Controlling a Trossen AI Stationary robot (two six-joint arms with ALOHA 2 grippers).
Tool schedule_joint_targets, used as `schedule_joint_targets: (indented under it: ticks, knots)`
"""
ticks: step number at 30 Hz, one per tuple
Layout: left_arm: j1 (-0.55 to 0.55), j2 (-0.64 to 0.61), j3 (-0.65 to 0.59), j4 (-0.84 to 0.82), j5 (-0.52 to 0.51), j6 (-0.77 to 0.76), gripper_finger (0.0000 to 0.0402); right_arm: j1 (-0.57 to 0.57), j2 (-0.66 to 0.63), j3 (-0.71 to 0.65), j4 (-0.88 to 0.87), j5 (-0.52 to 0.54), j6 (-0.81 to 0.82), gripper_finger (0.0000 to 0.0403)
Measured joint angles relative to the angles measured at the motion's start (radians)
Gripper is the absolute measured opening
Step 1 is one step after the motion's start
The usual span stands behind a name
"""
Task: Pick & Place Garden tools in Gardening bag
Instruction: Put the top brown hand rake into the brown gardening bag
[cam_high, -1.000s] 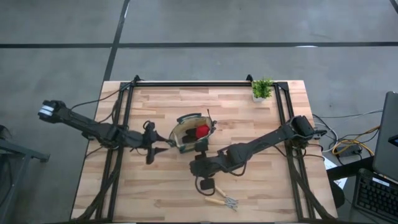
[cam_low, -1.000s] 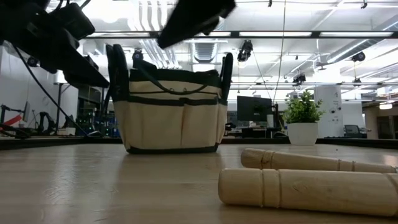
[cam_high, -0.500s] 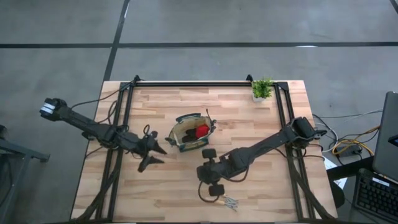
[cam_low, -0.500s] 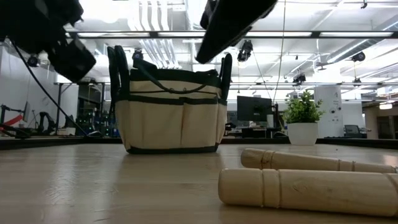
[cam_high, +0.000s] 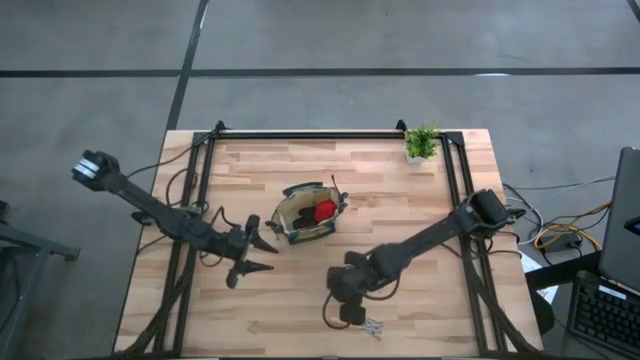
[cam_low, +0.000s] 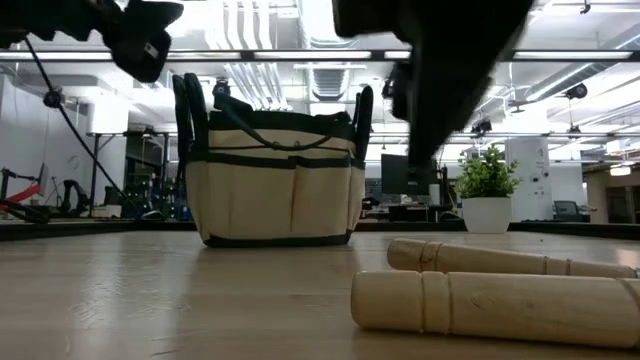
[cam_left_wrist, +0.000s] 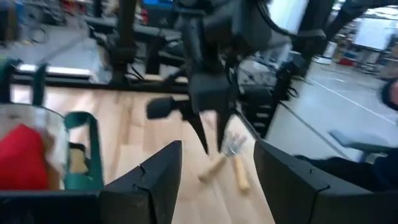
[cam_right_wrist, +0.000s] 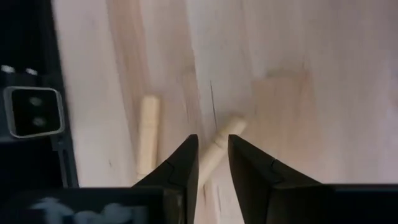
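You have part of the job done, judging by the red item showing inside the round tan canvas bag with green trim (cam_high: 306, 211) at mid-table. Two wooden-handled metal fork tools (cam_high: 362, 322) lie on the table's near edge, not yet bagged. Your right gripper (cam_high: 348, 310) hovers over them, fingers narrowly parted, holding nothing. Your left gripper (cam_high: 262, 252) waits beside the bag, spread open and empty.

Gardening bag (cam_high: 305, 212) mid-table (garden tools (cam_high: 361, 322) nearer front edge).
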Motion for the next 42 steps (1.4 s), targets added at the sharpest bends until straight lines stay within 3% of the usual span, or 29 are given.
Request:
schedule_joint_targets:
  ticks: [12, 20, 30, 36, 42]
  knots:
    - [0.0, 0.169, 0.0, 0.201, -0.014, 0.007, 0.0204, 0.089, 0.0, -0.063, 0.003, -0.077, 0.086, 0.0114]
    - [0.0, 0.178, 0.022, 0.2, -0.013, 0.033, 0.0204, 0.099, 0.0, -0.108, 0.094, 0.064, 0.146, 0.0114]
    - [-0.001, 0.179, 0.02, 0.194, -0.009, 0.043, 0.0204, 0.091, 0.001, -0.193, 0.175, 0.064, 0.206, 0.0132]
    - [-0.001, 0.179, 0.02, 0.189, -0.009, 0.043, 0.0204, 0.086, 0.001, -0.24, 0.323, 0.064, 0.21, 0.013]
    - [-0.001, 0.179, 0.017, 0.189, -0.01, 0.043, 0.0204, 0.084, 0.001, -0.261, 0.313, 0.088, 0.224, 0.0132]
